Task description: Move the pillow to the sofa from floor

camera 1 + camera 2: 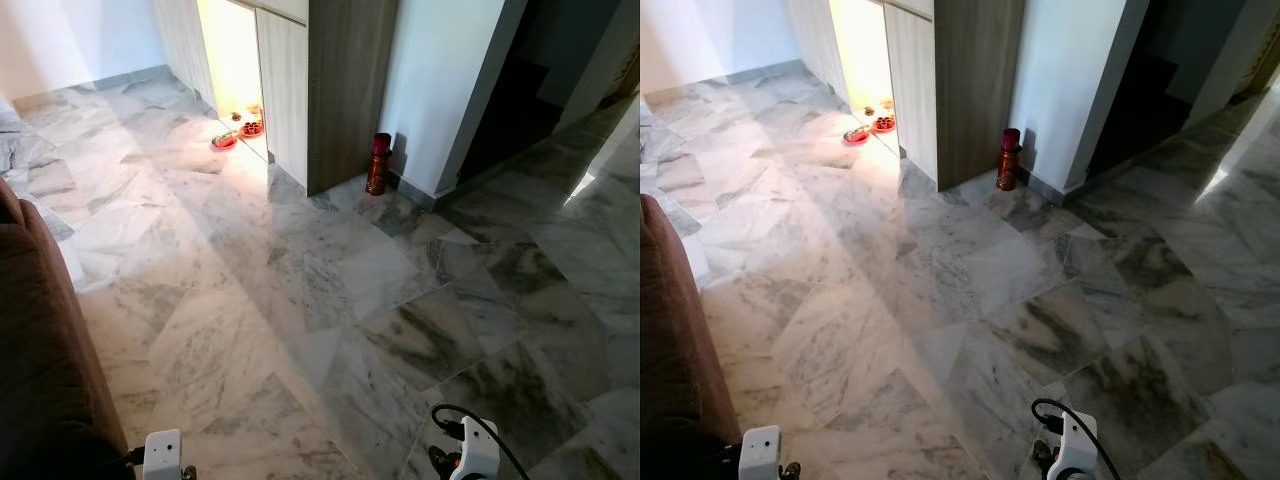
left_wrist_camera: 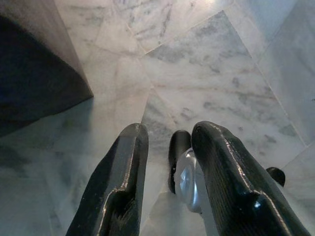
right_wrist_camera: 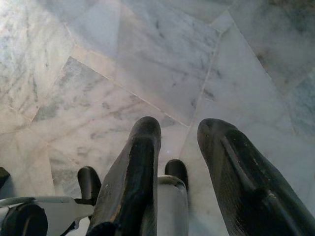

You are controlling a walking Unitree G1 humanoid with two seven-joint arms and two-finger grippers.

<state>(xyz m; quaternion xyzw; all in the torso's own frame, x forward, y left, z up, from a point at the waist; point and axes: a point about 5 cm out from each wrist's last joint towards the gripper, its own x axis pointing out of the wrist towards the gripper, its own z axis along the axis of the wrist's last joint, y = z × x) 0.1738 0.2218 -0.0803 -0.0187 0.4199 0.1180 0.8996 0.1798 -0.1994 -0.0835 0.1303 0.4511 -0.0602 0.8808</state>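
One brown sofa (image 1: 40, 340) at the robot's left, its edge along the marble floor (image 1: 330, 290); can't tell where the pillow is. Two grippers hang low over the tiles: left gripper (image 2: 167, 172) with fingers parted, nothing between them; right gripper (image 3: 179, 162) likewise spread, empty. One red bottle (image 1: 378, 164) stands upright beside the base of the wooden cabinet (image 1: 345, 90), against the white wall (image 1: 440, 80). Two small red dishes (image 1: 238, 135) sit on the floor at a lit opening; contents too small to tell.
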